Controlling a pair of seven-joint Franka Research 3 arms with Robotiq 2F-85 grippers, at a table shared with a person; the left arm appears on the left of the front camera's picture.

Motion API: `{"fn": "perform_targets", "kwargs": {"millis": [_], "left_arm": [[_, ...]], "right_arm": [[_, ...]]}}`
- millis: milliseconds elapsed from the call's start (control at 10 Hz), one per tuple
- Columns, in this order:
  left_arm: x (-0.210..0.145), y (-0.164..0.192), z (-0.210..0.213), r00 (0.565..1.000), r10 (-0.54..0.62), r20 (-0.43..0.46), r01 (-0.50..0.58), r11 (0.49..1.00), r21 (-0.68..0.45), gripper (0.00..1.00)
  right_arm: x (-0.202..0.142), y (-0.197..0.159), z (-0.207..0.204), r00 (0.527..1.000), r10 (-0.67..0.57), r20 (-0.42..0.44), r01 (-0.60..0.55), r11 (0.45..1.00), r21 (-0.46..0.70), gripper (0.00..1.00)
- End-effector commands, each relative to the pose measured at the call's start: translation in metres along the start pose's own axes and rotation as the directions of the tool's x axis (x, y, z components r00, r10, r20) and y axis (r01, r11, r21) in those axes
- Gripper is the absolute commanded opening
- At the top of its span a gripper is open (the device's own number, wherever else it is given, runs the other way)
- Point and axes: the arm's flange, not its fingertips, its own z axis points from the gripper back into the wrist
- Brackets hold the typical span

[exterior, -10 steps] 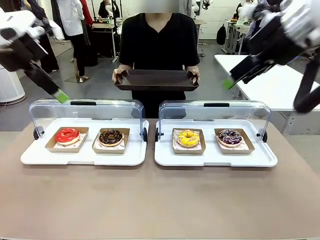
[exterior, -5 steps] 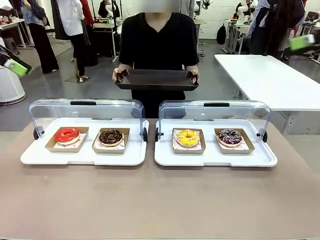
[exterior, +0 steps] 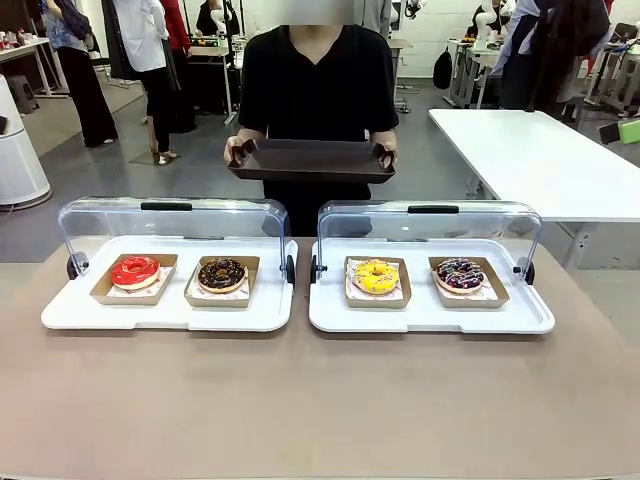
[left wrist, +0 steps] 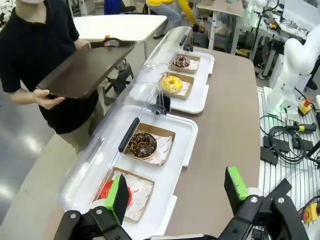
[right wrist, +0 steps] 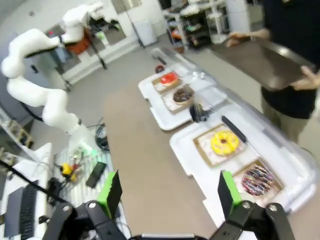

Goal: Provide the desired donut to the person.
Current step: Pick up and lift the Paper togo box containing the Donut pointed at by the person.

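The person (exterior: 317,75) stands at the far side holding an empty brown tray (exterior: 312,160) level with both hands. Four donuts sit in cardboard trays: red (exterior: 135,270), chocolate (exterior: 222,273), yellow (exterior: 376,276) and purple-sprinkled (exterior: 459,274). My left gripper (left wrist: 177,192) hangs open high above the left end of the table, one finger partly hiding the red donut (left wrist: 105,192). My right gripper (right wrist: 169,195) is open too, high over the right end, near the purple-sprinkled donut (right wrist: 256,181). Nothing is between either pair of fingers.
Two white serving trays (exterior: 60,315) (exterior: 530,318) have clear lids (exterior: 170,225) swung back on the person's side. A white table (exterior: 540,160) stands behind on the right. Bare brown tabletop (exterior: 320,400) lies in front of the trays. My left arm (right wrist: 35,85) shows far off.
Both arms have swung up and outward, away from the trays' outer corners, and have nearly left the front view. The person and the donuts have not moved.
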Motion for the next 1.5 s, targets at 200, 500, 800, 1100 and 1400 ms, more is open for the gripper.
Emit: {"fn": "perform_targets", "kwargs": {"millis": [200, 500, 800, 1100, 1400], "left_arm": [[-0.021, -0.003, 0.008, 1.0, 0.006, 0.01, -0.006, 1.0, 0.013, 1.0], [-0.021, -0.003, 0.014, 0.999, 0.035, -0.01, -0.035, 0.999, 0.018, 1.0], [-0.021, -0.003, 0.014, 0.999, 0.035, -0.01, -0.035, 0.999, 0.018, 1.0], [-0.021, -0.003, 0.014, 0.999, 0.035, -0.01, -0.035, 0.999, 0.018, 1.0], [-0.021, -0.003, 0.014, 0.999, 0.035, -0.01, -0.035, 0.999, 0.018, 1.0]], "right_arm": [[-0.009, 0.001, 0.004, 0.996, -0.03, -0.088, 0.019, 0.992, -0.128, 1.0], [-0.006, -0.002, 0.011, 0.998, -0.025, -0.065, 0.018, 0.993, -0.114, 1.0], [-0.006, -0.002, 0.011, 0.998, -0.025, -0.065, 0.018, 0.993, -0.114, 1.0], [-0.006, -0.002, 0.011, 0.998, -0.025, -0.065, 0.018, 0.993, -0.114, 1.0], [-0.006, -0.002, 0.011, 0.998, -0.025, -0.065, 0.018, 0.993, -0.114, 1.0]]}}
